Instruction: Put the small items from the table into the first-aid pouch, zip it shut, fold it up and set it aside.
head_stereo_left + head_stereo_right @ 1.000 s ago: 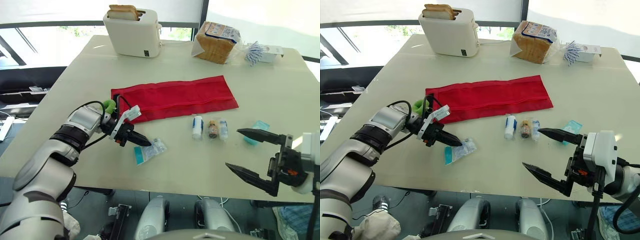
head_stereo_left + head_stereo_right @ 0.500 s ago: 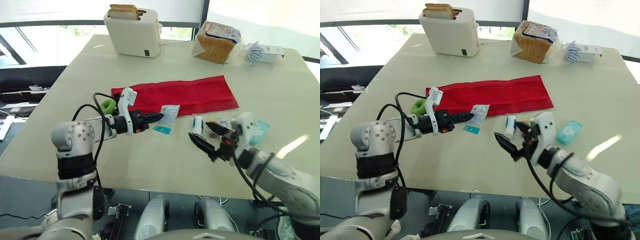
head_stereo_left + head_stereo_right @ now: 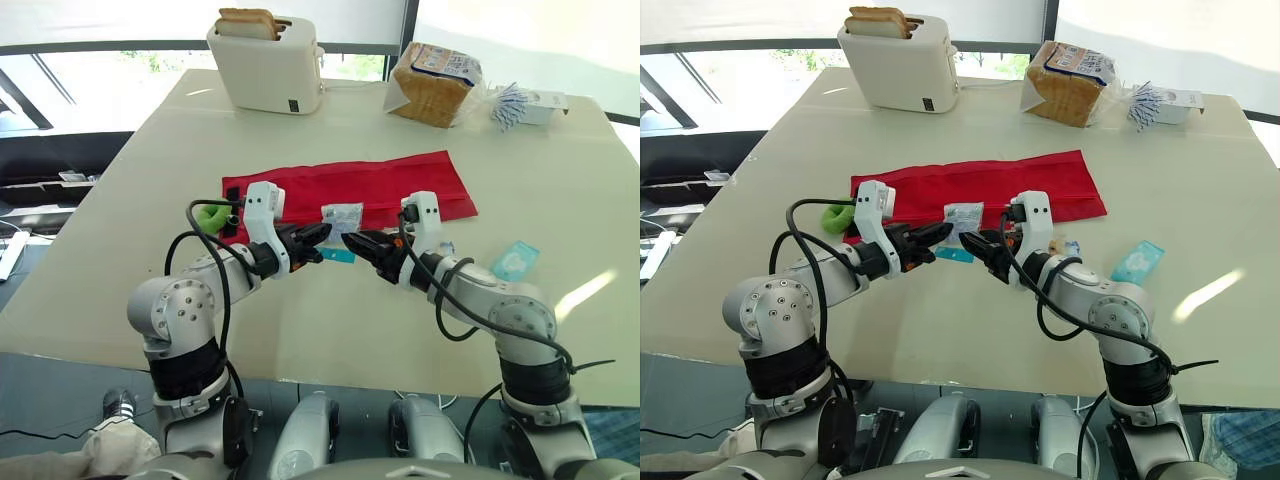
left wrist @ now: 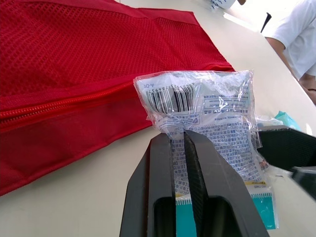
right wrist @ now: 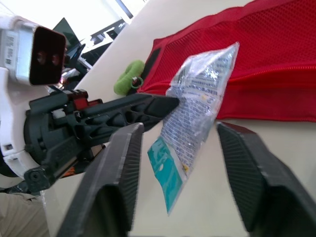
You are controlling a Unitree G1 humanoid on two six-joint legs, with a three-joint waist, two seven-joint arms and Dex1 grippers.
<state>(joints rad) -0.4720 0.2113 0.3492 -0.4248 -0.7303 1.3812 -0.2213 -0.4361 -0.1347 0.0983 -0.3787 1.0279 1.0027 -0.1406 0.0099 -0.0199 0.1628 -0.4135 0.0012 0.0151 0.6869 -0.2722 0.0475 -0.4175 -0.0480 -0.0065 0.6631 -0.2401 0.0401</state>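
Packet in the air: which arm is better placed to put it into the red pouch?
Left. The left gripper is shut on the packet, close to the pouch. The right gripper is open and holds nothing.

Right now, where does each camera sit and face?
Left and right eye: on the head, facing forward and down at the table; both arms show.
Left wrist: looks along the left gripper, shut on the packet, toward the pouch.
Right wrist: looks along the open right gripper at the packet.
Shared: packet and pouch in all.
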